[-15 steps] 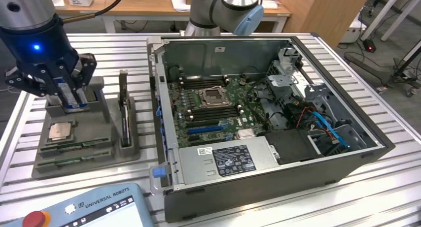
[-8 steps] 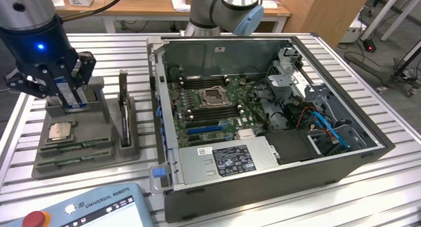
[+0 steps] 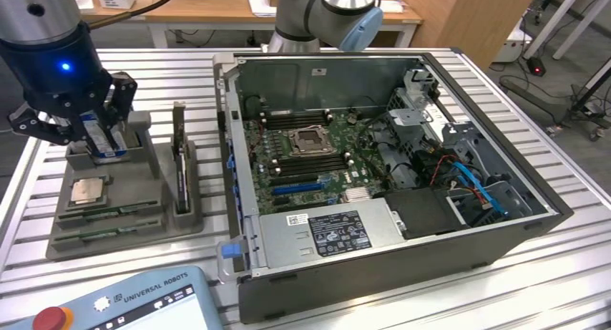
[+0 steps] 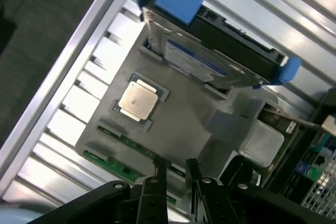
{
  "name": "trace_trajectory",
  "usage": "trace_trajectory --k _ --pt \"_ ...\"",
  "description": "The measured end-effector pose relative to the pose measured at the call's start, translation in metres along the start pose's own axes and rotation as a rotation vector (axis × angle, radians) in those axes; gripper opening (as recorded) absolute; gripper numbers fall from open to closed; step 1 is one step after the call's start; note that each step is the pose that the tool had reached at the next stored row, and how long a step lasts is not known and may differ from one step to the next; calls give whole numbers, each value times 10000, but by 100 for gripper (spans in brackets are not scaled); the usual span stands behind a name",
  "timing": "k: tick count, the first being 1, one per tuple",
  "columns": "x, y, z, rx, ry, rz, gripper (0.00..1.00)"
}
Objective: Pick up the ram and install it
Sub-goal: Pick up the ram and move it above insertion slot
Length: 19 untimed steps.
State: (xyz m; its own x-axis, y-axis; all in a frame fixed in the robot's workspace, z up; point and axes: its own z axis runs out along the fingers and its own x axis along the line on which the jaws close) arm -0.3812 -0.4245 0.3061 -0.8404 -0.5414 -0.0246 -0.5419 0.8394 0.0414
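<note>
Ram (image 3: pixel 99 215) (image 4: pixel 116 167): two green sticks lie flat, side by side, in slots at the near end of a grey tray (image 3: pixel 143 233) on the slatted counter (image 3: pixel 544 287), to the exterior view's left of the open computer case (image 3: pixel 496 237). A square silver chip (image 4: pixel 135 100) sits in the tray just beyond them. The claw (image 4: pixel 175 170) hangs above the tray near the sticks, its fingers parted by a narrow gap with nothing between them.

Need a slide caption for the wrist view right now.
Open gripper poised over the gray parts holder, fingertips nearest a green ram stick; processor chip and blue-railed hard drive sit in their slots.
</note>
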Motion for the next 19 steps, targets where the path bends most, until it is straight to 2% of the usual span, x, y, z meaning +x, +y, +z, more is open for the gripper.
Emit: trace_trajectory --k 19 --pt "0 0 1 -42 173 -3442 29"
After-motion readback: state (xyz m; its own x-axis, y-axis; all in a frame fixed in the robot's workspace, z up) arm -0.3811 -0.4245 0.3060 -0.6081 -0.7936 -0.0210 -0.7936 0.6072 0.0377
